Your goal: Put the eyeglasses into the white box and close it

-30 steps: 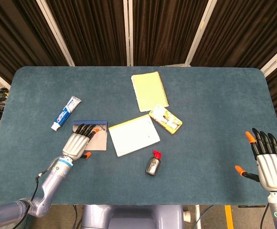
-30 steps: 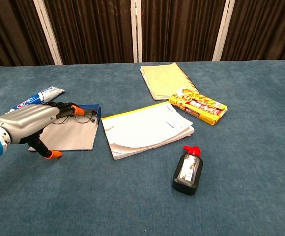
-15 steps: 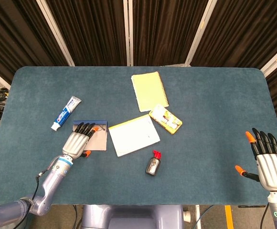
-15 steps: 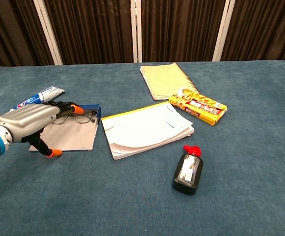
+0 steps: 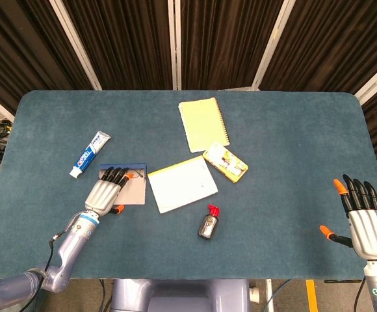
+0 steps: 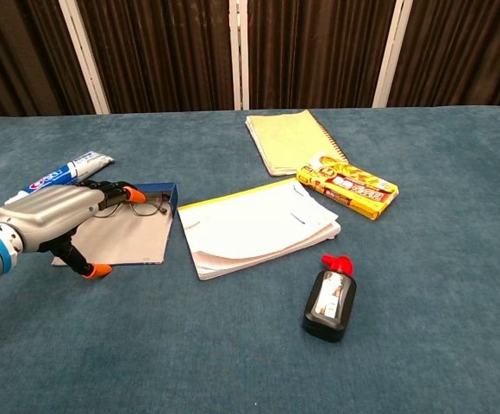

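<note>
The robot's left hand hovers low over the open box at the near-left of the blue bench, fingers stretched forward and held close together, their tips at the eyeglasses. The glasses lie inside the box against its blue far wall; whether the fingers actually touch the frame cannot be told from either view. The thumb points down toward the box's near edge.

Over the past second the hand has barely moved, and the glasses have stayed where they were. That suggests the placing is finished and the hand is getting ready to lift the box's near edge, leaving the lid as the remaining job.

The right hand waits at the bench's near-right corner, well apart from everything, fingers spread and holding nothing.

Around the box lie a toothpaste tube just beyond it, a white notepad beside it, a yellow notebook, a yellow packet and a small black bottle with a red cap.
</note>
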{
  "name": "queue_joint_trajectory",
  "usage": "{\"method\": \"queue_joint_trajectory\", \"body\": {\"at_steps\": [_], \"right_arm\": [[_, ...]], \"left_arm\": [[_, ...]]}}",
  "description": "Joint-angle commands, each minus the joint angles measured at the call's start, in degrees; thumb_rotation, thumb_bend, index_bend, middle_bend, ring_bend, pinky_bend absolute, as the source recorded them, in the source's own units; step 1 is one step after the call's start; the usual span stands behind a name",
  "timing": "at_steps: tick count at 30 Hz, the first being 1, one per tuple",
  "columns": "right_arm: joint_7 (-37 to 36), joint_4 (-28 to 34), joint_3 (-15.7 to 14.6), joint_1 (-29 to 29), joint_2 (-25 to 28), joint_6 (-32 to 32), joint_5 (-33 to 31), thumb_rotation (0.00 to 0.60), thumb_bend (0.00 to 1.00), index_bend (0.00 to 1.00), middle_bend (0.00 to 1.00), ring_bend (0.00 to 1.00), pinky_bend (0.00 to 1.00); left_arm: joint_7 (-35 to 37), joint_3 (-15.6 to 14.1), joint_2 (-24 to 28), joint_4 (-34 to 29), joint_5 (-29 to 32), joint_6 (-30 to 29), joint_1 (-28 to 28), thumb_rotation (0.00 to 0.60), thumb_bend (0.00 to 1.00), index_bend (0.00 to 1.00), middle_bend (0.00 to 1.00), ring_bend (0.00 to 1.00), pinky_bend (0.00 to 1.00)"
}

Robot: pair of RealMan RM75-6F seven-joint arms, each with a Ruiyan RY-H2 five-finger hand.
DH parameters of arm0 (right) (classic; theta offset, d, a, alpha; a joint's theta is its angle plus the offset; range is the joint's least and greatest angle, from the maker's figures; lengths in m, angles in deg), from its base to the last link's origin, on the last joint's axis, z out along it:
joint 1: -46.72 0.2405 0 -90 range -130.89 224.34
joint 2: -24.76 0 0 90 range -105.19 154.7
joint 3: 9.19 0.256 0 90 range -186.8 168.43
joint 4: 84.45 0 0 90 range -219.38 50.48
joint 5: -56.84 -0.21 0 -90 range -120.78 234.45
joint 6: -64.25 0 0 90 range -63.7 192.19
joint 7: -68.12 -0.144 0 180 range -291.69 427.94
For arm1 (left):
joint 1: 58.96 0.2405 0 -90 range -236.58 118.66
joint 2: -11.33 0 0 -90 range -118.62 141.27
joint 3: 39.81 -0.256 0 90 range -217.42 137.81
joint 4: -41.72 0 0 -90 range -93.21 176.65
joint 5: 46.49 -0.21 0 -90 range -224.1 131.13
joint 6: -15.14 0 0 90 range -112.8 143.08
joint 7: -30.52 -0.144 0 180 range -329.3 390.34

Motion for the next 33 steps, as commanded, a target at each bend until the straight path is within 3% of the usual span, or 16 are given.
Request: {"method": "queue_joint_trajectory", "body": {"at_steps": [1,8,14,33], "right_arm": [[0.02,0.01,-0.02,0.01,-0.02,0.01,0.03,0.6,0.0,0.0,0.0,0.0,0.0],[0.01,0.01,-0.01,0.01,-0.04,0.04,0.0,0.6,0.0,0.0,0.0,0.0,0.0],[-0.01,0.01,-0.07,0.04,-0.05,0.1,0.07,0.6,0.0,0.0,0.0,0.0,0.0],[0.01,-0.22,-0.05,-0.21,0.01,-0.11,-0.23,0.6,0.0,0.0,0.0,0.0,0.0]], "left_arm": [[0.14,0.07,-0.09,0.24,-0.21,0.07,-0.01,0.6,0.24,0.11,0.0,0.0,0.0],[0.36,0.25,0.07,0.28,-0.68,0.22,-0.03,0.6,0.39,0.13,0.0,0.0,0.0],[0.17,0.59,0.36,-0.01,-0.57,0.39,-0.06,0.6,0.44,0.14,0.0,0.0,0.0],[-0.98,3.55,0.57,-0.52,1.76,1.84,-1.61,0.6,0.45,0.16,0.0,0.0,0.0]]}}
